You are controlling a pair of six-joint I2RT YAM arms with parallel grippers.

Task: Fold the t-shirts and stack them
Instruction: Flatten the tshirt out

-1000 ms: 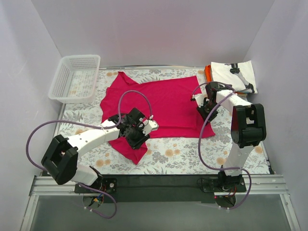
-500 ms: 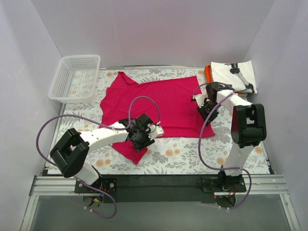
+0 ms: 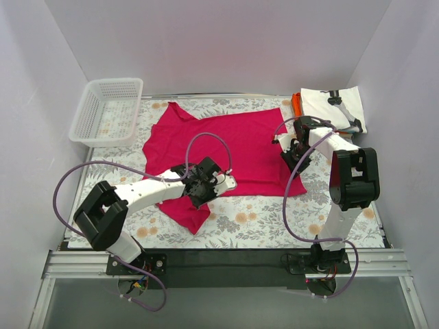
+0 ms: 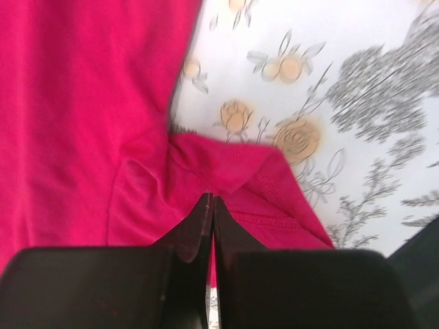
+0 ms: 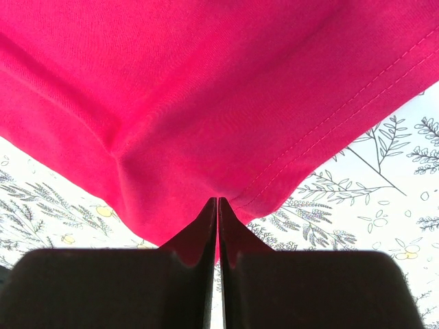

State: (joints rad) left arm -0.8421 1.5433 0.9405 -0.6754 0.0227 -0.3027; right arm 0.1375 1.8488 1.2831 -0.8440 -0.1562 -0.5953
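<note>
The crimson-pink t-shirt (image 3: 226, 147) lies spread on the flowered table, one flap hanging toward the front. My left gripper (image 3: 203, 185) is shut on the shirt's front edge near the sleeve; in the left wrist view (image 4: 211, 200) the shut jaws are over the pink cloth (image 4: 82, 123). My right gripper (image 3: 293, 152) is shut on the shirt's right edge; in the right wrist view (image 5: 217, 202) the cloth (image 5: 206, 89) lies on the table at the hem. The white printed t-shirt (image 3: 335, 107) lies folded on the orange t-shirt (image 3: 295, 104) at the back right.
A white mesh basket (image 3: 108, 112) stands at the back left. The flowered tablecloth (image 3: 274, 219) shows along the front, with a black rail below it. White walls close in the sides and back.
My left gripper has moved right and a little back along the shirt's front edge, and has closed. The right arm has not moved.
</note>
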